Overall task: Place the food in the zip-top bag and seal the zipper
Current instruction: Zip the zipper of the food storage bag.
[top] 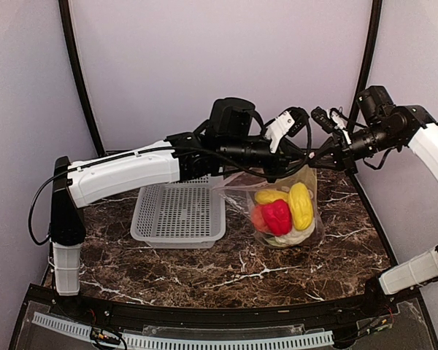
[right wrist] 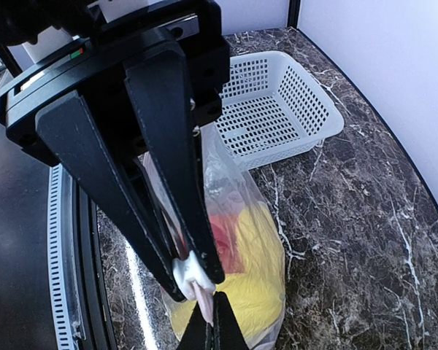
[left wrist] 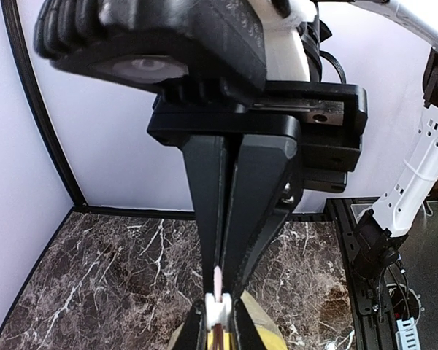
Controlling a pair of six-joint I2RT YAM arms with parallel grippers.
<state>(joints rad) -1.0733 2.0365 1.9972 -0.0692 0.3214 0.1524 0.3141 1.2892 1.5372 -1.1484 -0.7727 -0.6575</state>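
Observation:
The zip-top bag hangs over the table between both grippers, also in the right wrist view. Inside it is the food: yellow pieces, a red piece, an orange piece and a whitish piece. No purple grape bunch shows. My left gripper is shut on the white slider. My right gripper is shut on the end of the pinkish zipper, right beside the left fingertips. From above, the left gripper and right gripper meet at the bag's top.
A white mesh basket with nothing in it stands left of the bag, also in the right wrist view. The dark marble table is ringed by black frame posts and pale walls.

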